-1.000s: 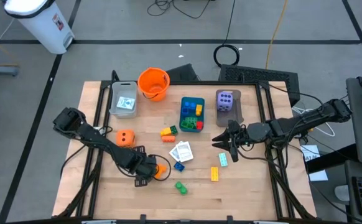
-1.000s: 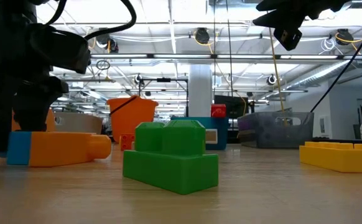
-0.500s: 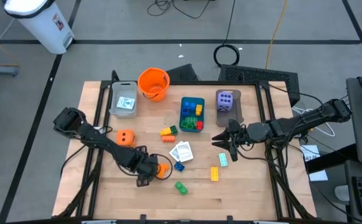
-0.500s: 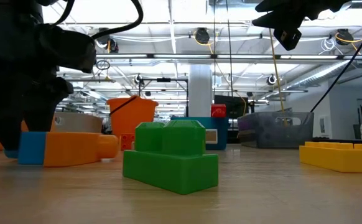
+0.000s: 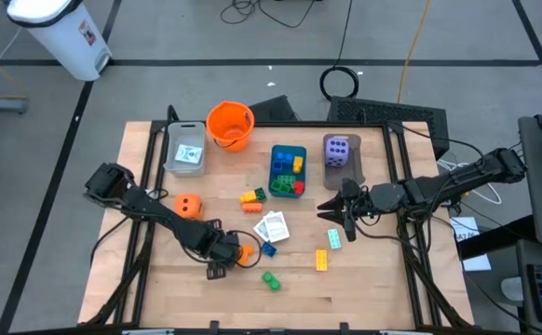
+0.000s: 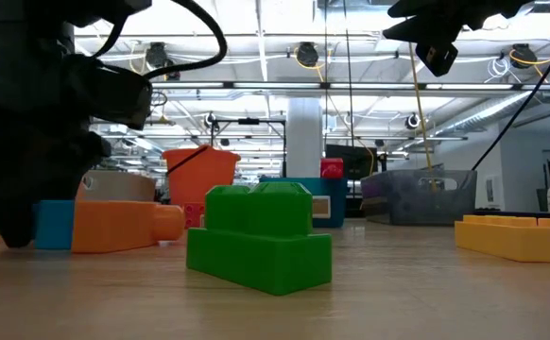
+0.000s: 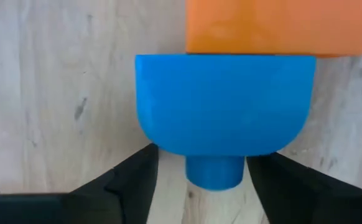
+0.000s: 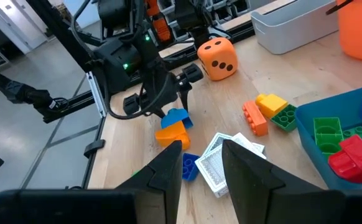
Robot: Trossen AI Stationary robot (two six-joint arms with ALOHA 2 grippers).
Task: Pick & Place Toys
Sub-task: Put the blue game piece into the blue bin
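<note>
- Left tool [image 5: 229, 256]: low over the near-left part of the bench [image 5: 364, 288], its two dark fingers [image 7: 131, 186] partly spread on either side of the blue stud end of an orange-and-blue toy piece [image 7: 224, 118]. You see the fingers flanking the stud but not clearly pressing it, so treat the grip as not yet made.
- Orange-and-blue toy piece [image 5: 243, 252]: lying flat on the bench, just left of a small blue brick [image 5: 268, 248] and above the green brick [image 5: 270, 280] in the high view.
- Advice for the grasp: keep the stud centred between the fingers, close squarely, and lift only once both pads bear on it; a skewed close would likely push the piece along the wood.
- Right tool [image 5: 337, 213]: waiting above the bench's right-centre, below the purple die [image 5: 337, 149], fingers narrow with nothing between them.
- Other toys: orange die [image 5: 188, 206] left of centre; white printed cards [image 5: 273, 226] at centre; yellow brick [image 5: 321, 260] and a light blue brick [image 5: 333, 238] nearby; more bricks in the blue tray [image 5: 275, 159].
- Containers: orange bucket [image 5: 230, 126] and grey tray [image 5: 169, 147] at the far edge.
- Writing: none readable; the cards' print is too small to make out.
</note>
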